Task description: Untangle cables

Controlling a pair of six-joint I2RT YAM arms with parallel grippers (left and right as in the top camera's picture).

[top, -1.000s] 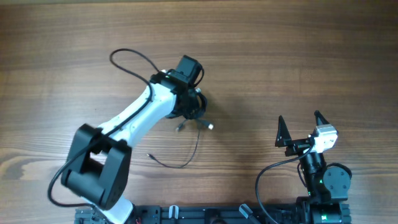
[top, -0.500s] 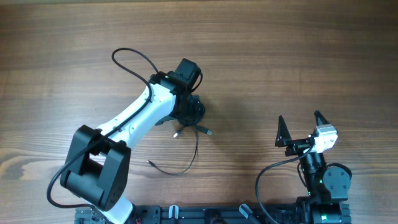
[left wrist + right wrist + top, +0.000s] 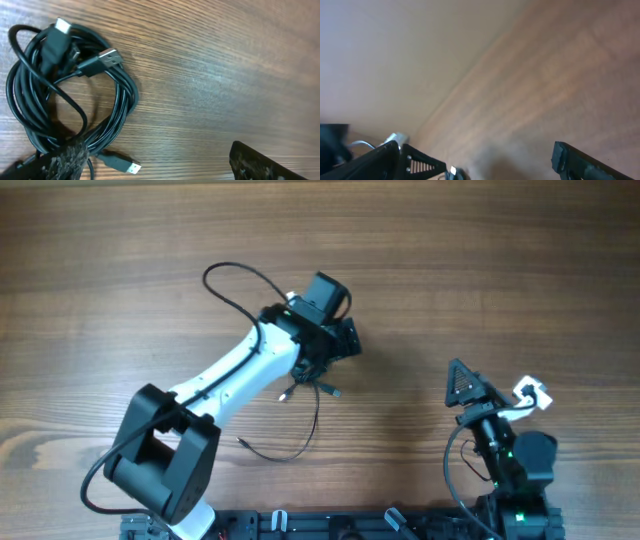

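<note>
1 bunch of cables [image 3: 127,97], at least 4 plugs [image 3: 107,57], left gripper [image 3: 156,149] jaws apart, right gripper [image 3: 476,147] jaws apart

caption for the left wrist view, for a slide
Open left gripper at the edge of a coil of black cables with USB plugs, on a wooden table

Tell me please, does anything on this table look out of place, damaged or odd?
Only the cables: they lie in a tangled coil on the table, plug ends sticking out at different angles, and one thin cord trails loose from it. No damage or spill shows.
</note>
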